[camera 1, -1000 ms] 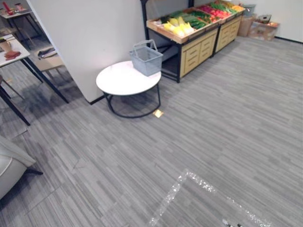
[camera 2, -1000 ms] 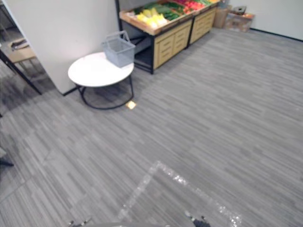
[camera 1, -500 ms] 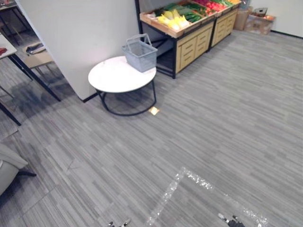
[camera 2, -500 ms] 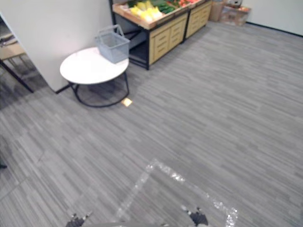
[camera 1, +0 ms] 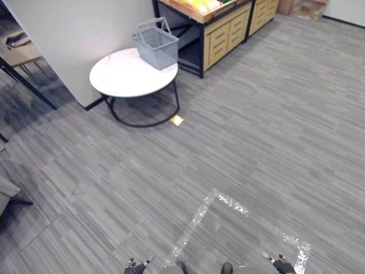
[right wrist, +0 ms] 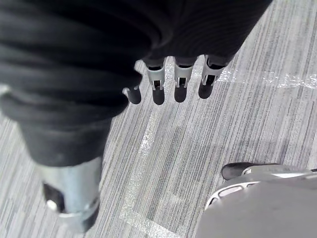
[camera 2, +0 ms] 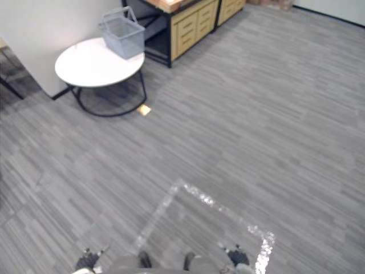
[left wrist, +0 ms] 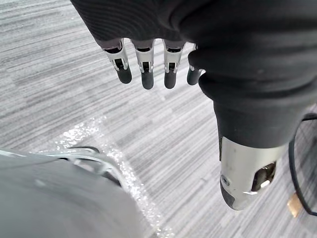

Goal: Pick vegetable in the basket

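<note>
The wooden produce stand at 12 o'clock is cut off by the top edge. Of its yellow vegetables just a sliver shows, too little to name. The basket is grey plastic mesh, boxy, with its handle raised. It stands at 11 o'clock on the far edge of a round white tabletop on a black ring frame, beside a white wall. Nothing lies inside the basket. On the striped grey carpet floor, glossy tape marks a corner. The left hand and the right hand hang over the carpet, fingers straight and released, grasping nothing.
</note>
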Available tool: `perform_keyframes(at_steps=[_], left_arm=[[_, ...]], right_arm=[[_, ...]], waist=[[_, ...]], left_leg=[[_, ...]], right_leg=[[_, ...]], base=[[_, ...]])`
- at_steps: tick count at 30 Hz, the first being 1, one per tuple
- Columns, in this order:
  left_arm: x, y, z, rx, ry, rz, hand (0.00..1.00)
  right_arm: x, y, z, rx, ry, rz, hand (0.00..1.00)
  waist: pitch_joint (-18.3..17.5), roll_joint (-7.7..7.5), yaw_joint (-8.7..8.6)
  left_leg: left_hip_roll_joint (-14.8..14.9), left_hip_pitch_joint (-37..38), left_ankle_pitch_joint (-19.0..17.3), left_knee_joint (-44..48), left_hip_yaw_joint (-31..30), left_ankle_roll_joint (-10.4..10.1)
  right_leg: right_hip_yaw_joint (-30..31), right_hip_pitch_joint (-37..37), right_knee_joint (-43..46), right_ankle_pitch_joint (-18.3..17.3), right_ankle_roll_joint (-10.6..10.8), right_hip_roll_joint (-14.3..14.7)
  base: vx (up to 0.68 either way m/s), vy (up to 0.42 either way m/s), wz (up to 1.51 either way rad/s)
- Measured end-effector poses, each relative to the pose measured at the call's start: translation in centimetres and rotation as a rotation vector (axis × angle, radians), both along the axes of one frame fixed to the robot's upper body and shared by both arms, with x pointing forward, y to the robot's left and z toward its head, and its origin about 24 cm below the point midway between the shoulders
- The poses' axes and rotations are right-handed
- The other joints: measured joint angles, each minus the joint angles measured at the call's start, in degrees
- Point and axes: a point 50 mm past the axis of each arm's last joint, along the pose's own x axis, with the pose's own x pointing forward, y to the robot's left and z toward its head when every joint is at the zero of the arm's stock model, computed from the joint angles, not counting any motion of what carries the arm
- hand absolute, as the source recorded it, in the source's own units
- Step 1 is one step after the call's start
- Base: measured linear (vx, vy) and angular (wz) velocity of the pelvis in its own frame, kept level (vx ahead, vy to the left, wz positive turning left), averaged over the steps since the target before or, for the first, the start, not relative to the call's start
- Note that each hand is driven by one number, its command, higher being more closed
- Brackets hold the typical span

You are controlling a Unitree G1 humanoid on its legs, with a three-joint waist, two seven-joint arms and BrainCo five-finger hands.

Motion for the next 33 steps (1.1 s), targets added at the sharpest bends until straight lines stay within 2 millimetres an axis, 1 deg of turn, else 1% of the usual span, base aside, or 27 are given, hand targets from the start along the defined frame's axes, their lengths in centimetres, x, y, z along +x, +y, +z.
perform_keyframes(at_steps=[1,2,3,5,7,9,10,11,12,13,14,15,16,18,20,21,22,23,24,25,26,27,28,29,30,32,33], left_arm=[[-0.1,-0.1,0.0,-0.002,-0.003,0.004,0.0],[-0.2,0.0,0.0,-0.003,-0.003,0.006,0.0],[-0.2,0.0,0.0,-0.004,-0.003,0.011,0.0],[-0.2,-0.3,-0.1,-0.012,-0.005,0.02,0.0],[-0.4,-0.4,-0.1,-0.016,0.003,0.025,0.0],[-0.7,-0.5,-0.2,-0.019,0.01,0.025,0.0],[-0.8,-0.8,-0.3,-0.027,0.016,0.024,0.0],[-0.9,-0.9,-0.3,-0.029,0.019,0.023,0.0],[-1.1,-1.1,-0.4,-0.036,0.029,0.021,0.0],[-1.2,-1.0,-0.4,-0.034,0.033,0.019,0.0],[-1.1,-0.8,-0.4,-0.028,0.031,0.018,0.0],[-1.0,-0.4,-0.3,-0.016,0.029,0.015,0.0],[-1.0,-0.1,-0.2,-0.007,0.03,0.011,0.0],[-1.1,0.2,-0.2,-0.001,0.033,0.012,0.0],[-1.2,0.2,-0.2,0.0,0.035,0.013,0.0],[-1.2,0.4,-0.1,0.007,0.038,0.01,0.0],[-1.2,0.3,-0.2,0.003,0.043,0.001,0.0],[-1.1,0.4,-0.1,0.008,0.045,-0.017,0.0],[-1.1,0.4,-0.1,0.012,0.046,-0.027,0.0],[-1.1,0.4,-0.1,0.021,0.052,-0.046,0.0],[-1.1,0.4,-0.1,0.024,0.054,-0.06,0.0],[-0.9,0.4,-0.1,0.024,0.051,-0.065,0.0],[-0.4,0.2,0.0,0.023,0.041,-0.08,0.0],[-0.2,0.1,0.0,0.023,0.037,-0.081,0.0],[0.4,-0.1,0.0,0.019,0.023,-0.084,0.0],[1.5,-0.7,0.1,0.004,-0.005,-0.089,0.0],[2.1,-1.3,0.2,-0.01,-0.022,-0.087,0.0]], right_arm=[[-0.4,-0.2,0.0,-0.007,0.01,0.007,0.0],[-0.5,-0.3,0.0,-0.01,0.014,0.007,0.0],[-0.4,-0.3,0.0,-0.01,0.012,0.008,0.0],[-0.1,-0.7,0.1,-0.019,0.007,0.01,0.0],[0.4,-0.8,0.2,-0.021,-0.003,0.014,0.0],[0.7,-0.6,0.3,-0.02,-0.01,0.017,0.0],[0.8,-0.6,0.3,-0.02,-0.013,0.02,0.0],[0.9,-0.6,0.3,-0.021,-0.016,0.024,0.0],[0.8,-0.6,0.3,-0.022,-0.012,0.026,0.0],[1.0,-0.3,0.2,-0.014,-0.015,0.028,0.0],[1.2,0.1,0.2,-0.004,-0.02,0.031,0.0],[1.4,0.9,0.1,0.014,-0.025,0.045,0.0],[1.6,1.2,0.1,0.016,-0.027,0.066,0.0],[1.5,1.4,0.1,0.024,-0.024,0.076,0.0],[1.6,1.5,0.1,0.023,-0.026,0.098,0.0],[1.8,1.5,0.2,0.018,-0.033,0.107,0.0],[1.8,1.3,0.2,0.011,-0.035,0.111,0.0],[1.8,1.1,0.2,0.007,-0.033,0.112,0.0],[1.8,1.1,0.2,0.005,-0.033,0.112,0.0],[1.7,0.8,0.3,-0.004,-0.033,0.113,0.0],[1.3,0.7,0.2,-0.006,-0.023,0.116,0.0],[1.0,0.7,0.2,-0.007,-0.018,0.114,0.0],[0.8,0.5,0.2,-0.011,-0.013,0.109,0.0],[0.8,0.5,0.2,-0.011,-0.013,0.104,0.0],[0.5,0.6,0.1,-0.007,-0.007,0.094,0.0],[0.1,0.4,0.0,-0.01,0.0,0.071,0.0],[0.0,0.2,0.0,-0.011,0.002,0.05,0.0]], waist=[[0.3,0.59,0.41],[0.5,0.5,0.61],[0.8,-0.09,0.82],[1.1,-0.09,0.96],[1.2,-0.25,1.12],[1.3,0.04,1.28],[1.6,0.88,1.42],[1.7,1.18,1.56],[1.9,1.44,1.68],[1.9,0.6,1.98],[1.8,-0.26,2.18],[1.2,-1.72,2.72],[0.7,-2.55,2.78],[0.0,-3.67,2.89],[-0.2,-3.68,3.03],[-0.2,-3.67,2.82],[-0.2,-3.74,2.38],[0.0,-3.47,2.17],[0.2,-3.31,2.11],[0.3,-3.16,1.71],[0.3,-2.99,1.09],[0.4,-2.87,0.87],[0.7,-2.36,0.04],[0.8,-2.19,-0.41],[1.0,-1.74,-0.66],[1.5,-1.01,-0.88],[1.5,-0.68,-1.15]], left_leg=[[2.0,-1.3,1.5,5.8,-0.2,1.5],[2.1,-2.3,3.0,8.6,-1.0,1.7],[0.3,-4.8,1.6,10.0,-4.6,0.2],[-3.2,-6.3,-0.9,4.7,-6.9,-0.3],[-5.9,-7.4,-0.4,-5.3,-7.3,-0.5],[-7.5,-7.5,4.7,-21.9,-9.1,-1.7],[-7.3,-7.7,7.6,-31.0,-11.9,-2.5],[-7.0,-8.0,7.7,-32.2,-12.8,-2.6],[-6.3,-7.8,9.7,-31.5,-12.7,-2.3],[-7.3,-7.7,12.5,-28.4,-12.2,-1.5],[-8.0,-7.8,12.5,-27.5,-12.0,-1.5],[-9.3,-7.7,12.6,-27.0,-11.5,-1.4],[-10.3,-7.4,11.9,-26.7,-10.6,0.4],[-12.2,-5.7,10.4,-26.7,-8.9,3.4],[-13.2,-3.1,8.7,-27.0,-7.4,5.4],[-13.8,-0.6,7.1,-27.9,-7.1,5.6],[-14.5,2.4,5.3,-28.9,-7.0,6.0],[-14.6,4.7,4.0,-29.4,-7.1,6.5],[-14.7,6.1,3.0,-29.5,-7.3,6.6],[-14.6,9.6,1.6,-29.9,-7.8,6.8],[-14.5,13.1,1.2,-31.1,-8.0,7.2],[-14.5,14.8,1.0,-31.8,-8.2,7.4],[-14.0,17.7,0.4,-33.3,-8.8,7.4],[-13.7,18.4,0.3,-33.6,-9.0,7.4],[-13.1,19.6,-0.4,-33.7,-9.3,7.0],[-12.0,21.3,-2.0,-33.8,-9.9,5.8],[-11.1,22.1,-3.4,-33.8,-10.7,4.2]], right_leg=[[0.6,1.6,0.0,-0.2,-0.1,0.7],[0.8,2.3,0.0,-0.3,-0.2,0.7],[1.1,3.4,0.1,-0.9,-0.5,-0.1],[2.5,3.7,-0.3,-1.5,-1.0,-1.8],[3.3,4.7,-1.6,-1.0,-0.1,-3.3],[4.3,6.6,-3.9,-1.0,1.0,-4.1],[5.0,8.2,-5.3,-1.7,2.4,-3.9],[5.4,9.0,-5.6,-2.2,3.2,-3.8],[6.2,10.3,-5.9,-3.1,4.1,-4.1],[6.9,11.7,-5.8,-3.9,3.9,-5.7],[7.4,11.6,-5.0,-3.9,3.9,-6.6],[7.7,10.0,-2.4,-3.2,3.7,-8.3],[8.2,8.4,0.2,-1.7,4.6,-9.9],[10.4,6.7,4.5,0.5,6.2,-11.8],[12.8,3.0,13.7,3.9,6.7,-13.0],[13.5,-0.8,22.4,8.5,7.7,-13.7],[13.4,-4.3,31.0,16.0,8.7,-14.6],[13.3,-6.8,37.8,19.1,9.6,-15.2],[12.9,-8.9,43.0,18.1,8.8,-15.4],[11.3,-12.4,51.0,14.1,7.7,-15.2],[8.0,-15.0,54.5,9.0,7.3,-15.2],[6.1,-16.3,54.4,6.4,6.5,-15.0],[1.9,-19.7,49.3,1.9,4.6,-13.8],[0.2,-20.7,45.4,1.4,4.3,-13.2],[-2.1,-21.9,35.6,1.4,4.2,-12.0],[-2.3,-23.3,20.2,2.9,5.0,-10.1],[-1.3,-23.4,8.8,6.8,5.3,-9.6]], base=[[0.11,-0.024,-0.13],[0.15,-0.01,-0.13],[0.13,0.005,-0.1],[0.2,0.042,-0.25],[0.24,0.075,-0.34],[0.37,0.197,-0.34],[0.41,0.291,-0.33],[0.36,0.297,-0.38],[0.3,0.276,-0.37],[0.3,0.26,-0.4],[0.39,0.261,-0.4],[0.4,0.226,-0.28],[0.41,0.234,-0.2],[0.44,0.255,-0.16],[0.43,0.233,-0.24],[0.41,0.228,-0.15],[0.49,0.256,-0.09],[0.39,0.188,-0.01],[0.38,0.146,-0.01],[0.39,0.114,0.09],[0.41,0.098,0.15],[0.51,0.046,0.29],[0.42,-0.005,0.27],[0.47,-0.064,0.37],[0.29,-0.095,0.31],[0.39,-0.192,0.45],[0.52,-0.297,0.53]])
